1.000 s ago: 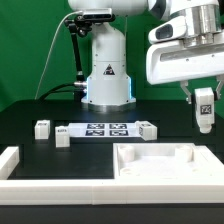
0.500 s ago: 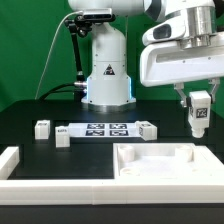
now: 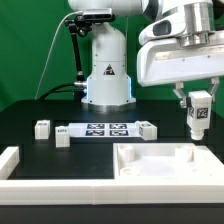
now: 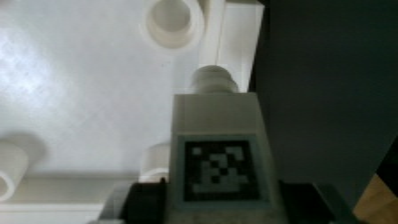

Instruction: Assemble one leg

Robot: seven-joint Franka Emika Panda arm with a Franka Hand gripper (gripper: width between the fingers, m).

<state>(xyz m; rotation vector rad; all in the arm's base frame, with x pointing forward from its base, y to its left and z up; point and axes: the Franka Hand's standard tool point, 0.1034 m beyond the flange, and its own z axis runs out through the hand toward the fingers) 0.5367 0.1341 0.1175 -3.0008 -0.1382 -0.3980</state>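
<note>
My gripper (image 3: pixel 197 100) is shut on a leg (image 3: pixel 197 113), a small white block with a black-and-white tag, and holds it in the air above the far right part of the large white tray piece (image 3: pixel 160 166). In the wrist view the held leg (image 4: pixel 217 140) fills the middle, its tag facing the camera, with the tray piece's white surface (image 4: pixel 89 110) and a round socket (image 4: pixel 173 20) beyond it. Two more legs lie on the table: one (image 3: pixel 41 128) at the exterior view's left, one (image 3: pixel 61 133) beside the marker board.
The marker board (image 3: pixel 106 129) lies in front of the robot base (image 3: pixel 107 70). Another small white block (image 3: pixel 148 130) lies at its right end. A long white rail (image 3: pixel 50 170) runs along the front edge, rising at the left corner.
The gripper with the leg has shifted a little toward the exterior view's left. The parts on the table have not moved.
</note>
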